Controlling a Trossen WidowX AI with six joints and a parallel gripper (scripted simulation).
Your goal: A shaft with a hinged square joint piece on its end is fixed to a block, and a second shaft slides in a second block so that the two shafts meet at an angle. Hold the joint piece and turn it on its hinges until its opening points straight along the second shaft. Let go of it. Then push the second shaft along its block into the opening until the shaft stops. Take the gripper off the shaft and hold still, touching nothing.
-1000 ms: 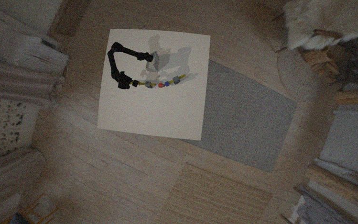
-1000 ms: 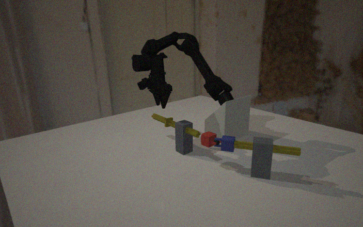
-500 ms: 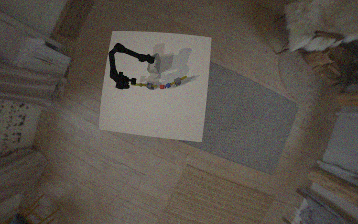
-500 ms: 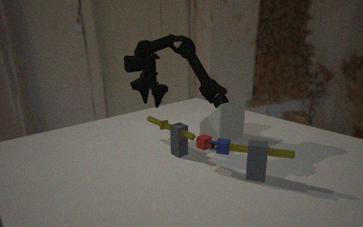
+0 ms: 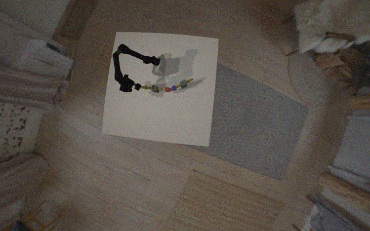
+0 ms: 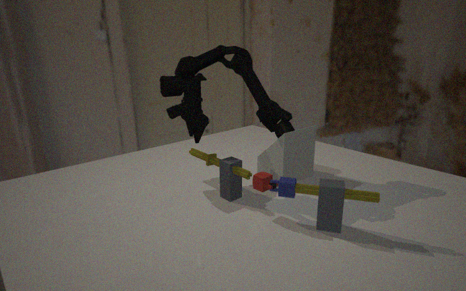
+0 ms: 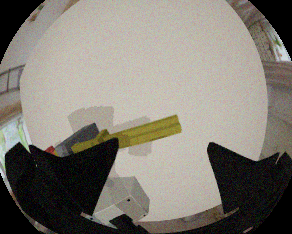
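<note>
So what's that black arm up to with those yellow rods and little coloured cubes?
The black arm's claw hangs open and empty just above the free outer end of one yellow rod, touching nothing. That rod runs through a grey block, and its inner tip stops just short of a red cube. The red cube is linked to a blue piece on a second yellow rod, which passes through another grey block. The sliding rod is not pushed in yet.

Two yellow shafts [image 6: 234, 169] [image 6: 337, 192], two grey blocks [image 6: 230, 178] [image 6: 330, 204], one red cube [image 6: 262, 181], one blue cube [image 6: 287, 186].
</note>
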